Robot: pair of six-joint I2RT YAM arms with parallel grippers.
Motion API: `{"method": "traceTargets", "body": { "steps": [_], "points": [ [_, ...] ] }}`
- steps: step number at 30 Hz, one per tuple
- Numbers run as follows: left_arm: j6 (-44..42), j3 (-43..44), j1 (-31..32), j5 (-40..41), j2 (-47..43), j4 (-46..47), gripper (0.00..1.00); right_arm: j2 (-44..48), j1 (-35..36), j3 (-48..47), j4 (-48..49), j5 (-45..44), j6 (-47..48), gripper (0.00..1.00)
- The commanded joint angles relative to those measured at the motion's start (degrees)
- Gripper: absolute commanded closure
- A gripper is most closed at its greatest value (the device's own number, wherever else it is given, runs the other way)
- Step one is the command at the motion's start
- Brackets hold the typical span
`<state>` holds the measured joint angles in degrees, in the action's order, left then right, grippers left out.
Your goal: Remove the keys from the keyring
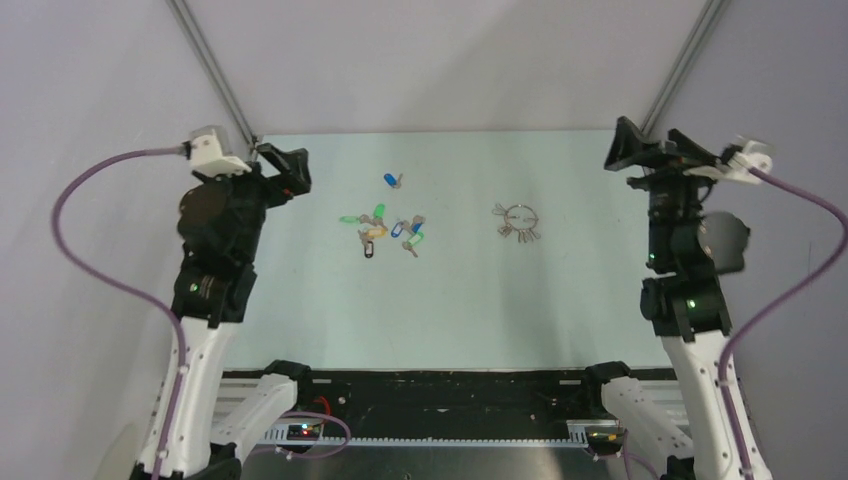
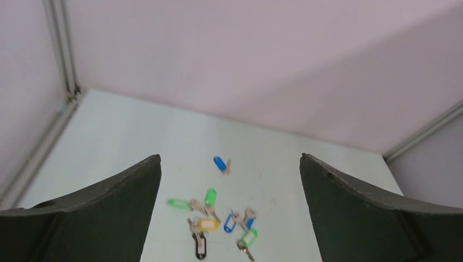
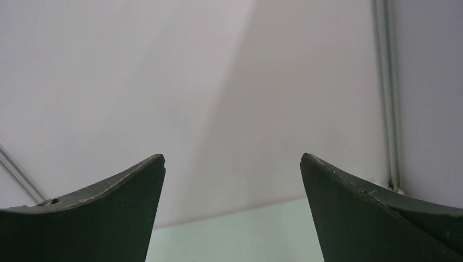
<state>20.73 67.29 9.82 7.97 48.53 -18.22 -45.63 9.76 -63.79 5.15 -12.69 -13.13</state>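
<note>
The keyring is a thin silver ring lying flat on the table, right of centre, with a few plain silver keys fanned at its near side. Several loose keys with coloured tags lie scattered left of centre, and a blue-tagged one lies farther back. The left wrist view shows the cluster and the blue one. My left gripper is open and empty, raised at the table's far left. My right gripper is open and empty, raised at the far right, well away from the ring.
Pale walls enclose the pale green table on three sides, with metal frame rails in the back corners. A black strip with the arm bases runs along the near edge. The right wrist view shows only wall and a bit of table.
</note>
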Motion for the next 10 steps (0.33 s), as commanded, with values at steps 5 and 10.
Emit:
{"method": "traceTargets", "body": {
  "steps": [5, 10],
  "points": [
    [-6.56, 4.45, -0.41, 3.36, -2.12, -1.69, 0.00, 4.97, -0.21, -1.78, -0.66, -2.54, 3.89, 0.00],
    [-6.93, 3.79, -0.40, 2.62, -2.90, -1.71, 0.00, 5.59, -0.21, -1.78, -2.28, -1.78, 2.42, 0.00]
  ]
}}
